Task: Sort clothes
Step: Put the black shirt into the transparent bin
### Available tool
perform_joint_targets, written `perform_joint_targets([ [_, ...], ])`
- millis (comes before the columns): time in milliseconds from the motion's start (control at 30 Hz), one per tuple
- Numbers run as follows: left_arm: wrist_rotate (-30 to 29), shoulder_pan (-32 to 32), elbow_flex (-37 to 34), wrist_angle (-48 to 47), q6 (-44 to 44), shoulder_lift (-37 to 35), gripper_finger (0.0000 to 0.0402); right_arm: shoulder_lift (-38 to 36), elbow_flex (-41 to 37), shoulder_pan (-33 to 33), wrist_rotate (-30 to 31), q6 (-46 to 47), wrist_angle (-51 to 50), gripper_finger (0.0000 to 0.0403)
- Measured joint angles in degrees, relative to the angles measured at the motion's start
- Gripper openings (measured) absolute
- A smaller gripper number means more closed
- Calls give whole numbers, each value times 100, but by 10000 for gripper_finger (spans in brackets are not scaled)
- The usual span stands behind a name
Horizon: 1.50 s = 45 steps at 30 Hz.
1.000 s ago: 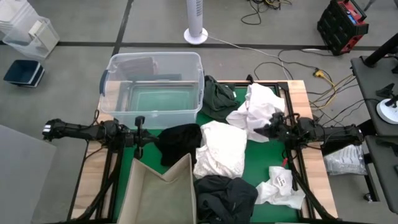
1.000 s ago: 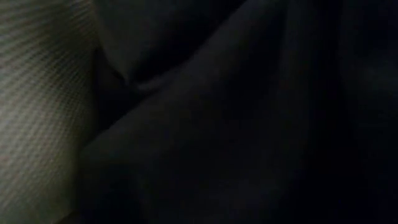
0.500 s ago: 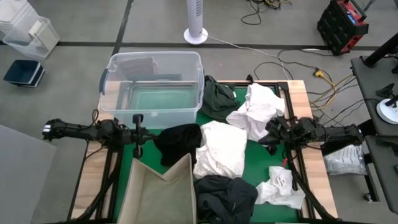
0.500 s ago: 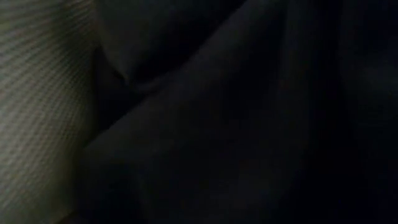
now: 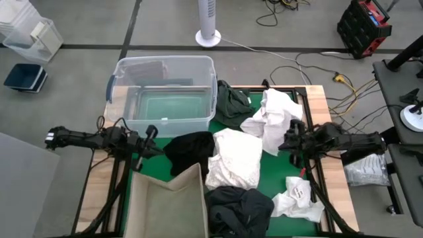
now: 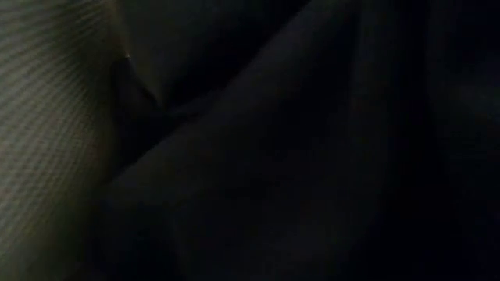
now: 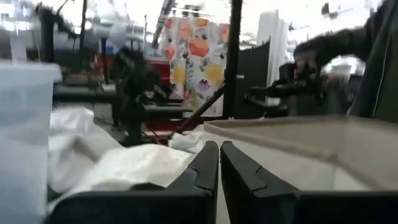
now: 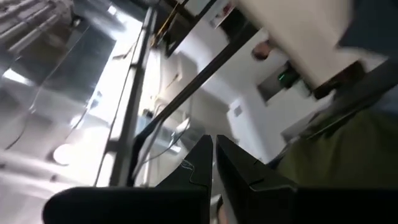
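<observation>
**Clothes heaped mid-table, both grippers empty**

From above I see the clothes piled on the green mat between the left gripper and right gripper. Low camera: dark fabric and a light woven surface at left. Wrist cameras: both pairs of fingers pressed together, gripping nothing.

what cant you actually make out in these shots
- Low view: dark fabric against the lens hides the whole table.
- High view: the beige bin is cut off by the bottom edge; its contents don't show.
- High view: the black garment covers the mat beneath it.
- Right wrist view: the right gripper points up at the ceiling; no clothes identifiable.
- Left wrist view: the left gripper is clear, the background blurred.
</observation>
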Motion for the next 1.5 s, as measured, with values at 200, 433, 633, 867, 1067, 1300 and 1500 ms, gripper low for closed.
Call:
perform_joint_targets([
  [200, 14, 0, 0, 133, -1671, 0, 0, 0, 747, -2, 325, -649, -24, 13],
  [433, 99, -4, 0, 839, -2513, 0, 0, -2, 1024, -2, 785, -2587, -46, 13],
  [633, 105, -4, 0, 1416, -2515, 0, 0, -2, 910, -2, 792, -4606, -54, 13],
  [867, 155, -4, 260, 1763, -2209, 2, 0, 42, 853, -2, 1251, -6995, -58, 13],
  [1067, 315, -4, 1357, 258, -1586, 251, 0, 108, 1028, -2, 1620, -8212, -40, 13],
  [1300, 307, -4, 2952, -1436, -814, 849, 0, 218, 1428, -4, 2005, -9073, -42, 13],
  [1500, 219, -4, 4129, -2497, -384, 1424, 0, 620, 1952, -2, 2012, -10003, -46, 13],
])
